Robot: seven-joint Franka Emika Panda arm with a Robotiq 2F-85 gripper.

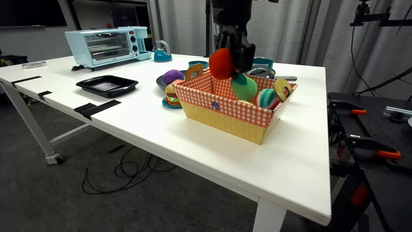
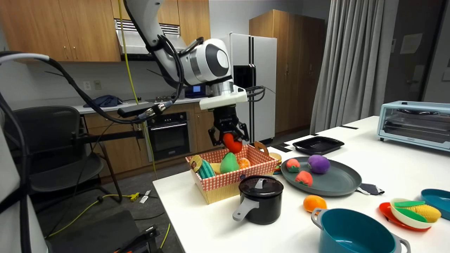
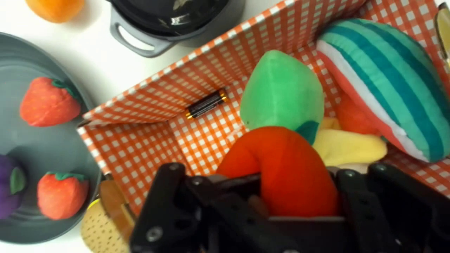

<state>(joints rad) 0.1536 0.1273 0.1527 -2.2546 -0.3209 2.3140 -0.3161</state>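
Observation:
My gripper (image 2: 230, 139) is shut on a red plush (image 3: 281, 165), rounded like a tomato or apple and creased where the left finger presses in. It hangs over the red-checked basket (image 1: 222, 124), around rim height or slightly above. Inside the basket lie a green pear-like plush (image 3: 283, 89), a striped watermelon plush (image 3: 393, 80) and a yellow plush (image 3: 351, 147). A small dark battery-like cylinder (image 3: 206, 104) rests on the basket floor by the wall. In an exterior view an orange slice (image 2: 243, 162) shows there too. The red plush hides part of the basket in the wrist view.
Close to the basket stand a lidded black pot (image 2: 262, 200), a toy burger (image 1: 173, 96) and a dark round pan (image 2: 337, 179) with strawberries and a purple plush (image 2: 318, 164). Further off are an orange (image 2: 314, 203), a teal pot (image 2: 355, 225), a black tray (image 1: 107, 85) and a toaster oven (image 1: 106, 46).

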